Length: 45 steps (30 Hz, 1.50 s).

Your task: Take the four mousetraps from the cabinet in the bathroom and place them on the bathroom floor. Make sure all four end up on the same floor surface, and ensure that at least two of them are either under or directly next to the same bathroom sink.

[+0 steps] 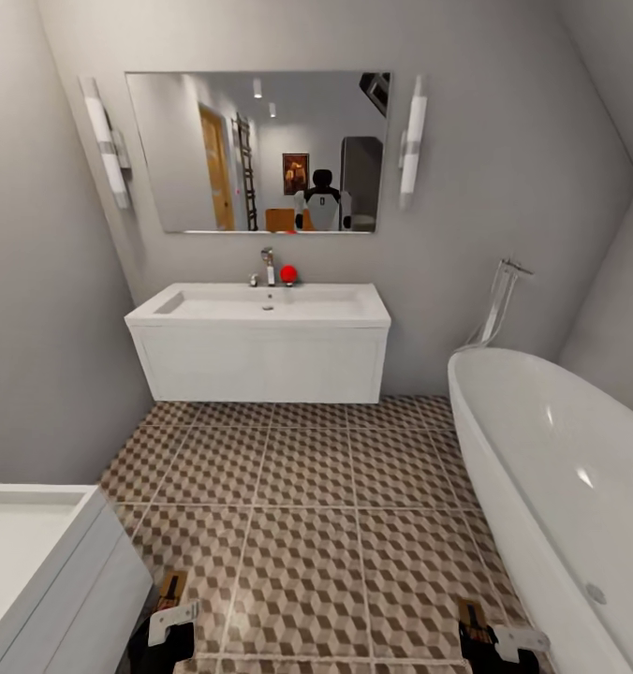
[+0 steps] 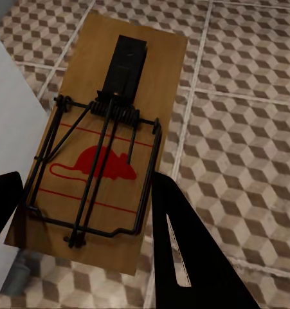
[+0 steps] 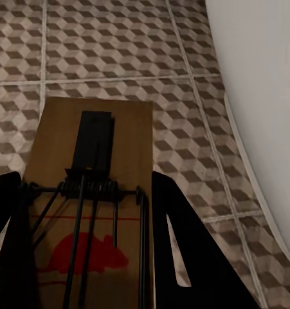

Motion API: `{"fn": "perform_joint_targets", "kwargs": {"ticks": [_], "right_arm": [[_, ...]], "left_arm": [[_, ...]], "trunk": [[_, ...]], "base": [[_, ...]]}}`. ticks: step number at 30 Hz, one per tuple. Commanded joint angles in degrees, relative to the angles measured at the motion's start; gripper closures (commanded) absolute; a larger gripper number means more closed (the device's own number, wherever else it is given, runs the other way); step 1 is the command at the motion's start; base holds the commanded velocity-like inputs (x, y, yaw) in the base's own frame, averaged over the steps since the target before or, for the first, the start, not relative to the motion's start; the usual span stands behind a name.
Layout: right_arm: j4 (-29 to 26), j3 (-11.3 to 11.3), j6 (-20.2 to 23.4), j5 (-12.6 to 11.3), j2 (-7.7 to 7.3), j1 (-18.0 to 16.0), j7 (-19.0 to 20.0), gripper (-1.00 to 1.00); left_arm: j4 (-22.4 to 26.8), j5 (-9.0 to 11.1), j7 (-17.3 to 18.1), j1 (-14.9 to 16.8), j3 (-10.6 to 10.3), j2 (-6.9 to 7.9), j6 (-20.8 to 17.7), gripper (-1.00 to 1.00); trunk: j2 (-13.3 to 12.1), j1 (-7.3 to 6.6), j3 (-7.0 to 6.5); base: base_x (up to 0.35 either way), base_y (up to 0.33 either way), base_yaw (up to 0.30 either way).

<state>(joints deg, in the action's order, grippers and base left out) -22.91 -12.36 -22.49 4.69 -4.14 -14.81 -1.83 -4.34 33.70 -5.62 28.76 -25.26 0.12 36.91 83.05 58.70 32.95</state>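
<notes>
Each wrist view shows its pincer (image 2: 87, 212) (image 3: 87, 238) grasping a flat brown wooden mousetrap (image 2: 106, 141) (image 3: 90, 206) with a red mouse print above the cube-patterned tiled floor (image 2: 247, 129). In the head view the traps are small shapes at the bottom corners (image 1: 171, 592) (image 1: 472, 613). Its upper centre holds the white wall-hung sink (image 1: 260, 323), its right the white oval bathtub (image 1: 551, 468).

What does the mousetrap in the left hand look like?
The mousetrap is a flat brown wooden board with a red mouse picture and red lines on it. Black wire bars, a coiled spring and a black plate sit on top. It hangs over the patterned floor tiles, pinched between the black jaws of the left gripper.

Head view faces sink (image 1: 260, 323); wrist views close above shared floor (image 1: 307, 524).
</notes>
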Motion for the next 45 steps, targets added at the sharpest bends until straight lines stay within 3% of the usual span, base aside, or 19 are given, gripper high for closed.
{"fn": "perform_joint_targets", "kwargs": {"ticks": [1, 45], "right_arm": [[0.06, -0.21, -0.19, 0.32, 0.02, -0.05, -0.02, 1.00], [0.06, -0.21, -0.19, 0.32, 0.10, -0.05, -0.02, 1.00]], "left_arm": [[-0.14, -0.31, -0.53, 0.06, -0.40, -0.03, 0.18, 1.00], [-0.14, -0.31, -0.53, 0.06, -0.40, -0.03, 0.18, 1.00]], "trunk": [[0.03, 0.03, 0.05], [0.03, 0.03, 0.05]], "base": [[0.342, 0.000, 0.000], [0.342, 0.000, 0.000]]}}
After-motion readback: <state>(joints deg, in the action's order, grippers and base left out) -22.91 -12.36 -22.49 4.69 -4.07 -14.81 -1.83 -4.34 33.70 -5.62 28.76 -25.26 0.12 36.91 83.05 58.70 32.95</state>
